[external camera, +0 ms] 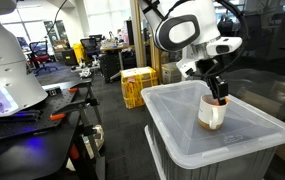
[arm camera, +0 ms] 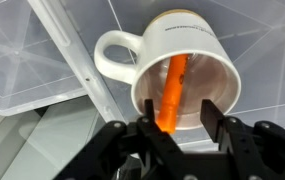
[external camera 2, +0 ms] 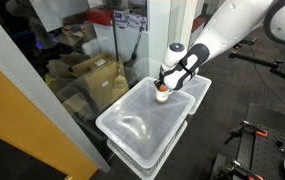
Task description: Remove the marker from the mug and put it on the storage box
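Above mug (arm camera: 197, 50) on storage box (arm camera: 42, 45), gripper (arm camera: 182, 118) spread w/ marker (arm camera: 174, 85) btwn fingers (arm camera: 211, 115).

In the wrist view I cannot tell whether my fingers (arm camera: 213, 118) touch the marker (arm camera: 173, 90), and in an exterior view the gripper (external camera: 216, 93) hides much of the mouth of the mug (external camera: 212, 115), though the marker still shows.
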Tool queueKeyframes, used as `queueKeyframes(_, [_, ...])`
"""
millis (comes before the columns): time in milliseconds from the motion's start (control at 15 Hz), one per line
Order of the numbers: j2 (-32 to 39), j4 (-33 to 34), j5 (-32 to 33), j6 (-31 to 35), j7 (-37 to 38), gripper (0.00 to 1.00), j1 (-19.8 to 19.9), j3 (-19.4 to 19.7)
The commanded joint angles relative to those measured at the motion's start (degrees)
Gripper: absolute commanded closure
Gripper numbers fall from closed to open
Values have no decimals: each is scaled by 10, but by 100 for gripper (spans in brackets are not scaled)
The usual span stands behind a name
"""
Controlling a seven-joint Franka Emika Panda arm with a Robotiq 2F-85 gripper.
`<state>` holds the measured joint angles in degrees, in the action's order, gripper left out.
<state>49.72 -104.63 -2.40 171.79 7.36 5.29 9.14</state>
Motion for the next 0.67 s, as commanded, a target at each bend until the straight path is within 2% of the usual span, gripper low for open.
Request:
queueKeyframes(0, [13, 28, -10, -28, 16, 51, -11, 12])
queueKeyframes(200, [17, 36, -10, -34, 16, 55, -11, 13])
queueKeyframes(267, [19, 39, -10, -37, 17, 63, -12, 13])
queueKeyframes(333, [21, 42, -9, -41, 18, 77, -13, 15])
queueKeyframes(467, [23, 44, -8, -45, 21, 89, -15, 17])
queueKeyframes(533, [24, 45, -8, -46, 21, 99, -16, 18])
queueKeyframes(600, [24, 44, -8, -45, 23, 100, -18, 19])
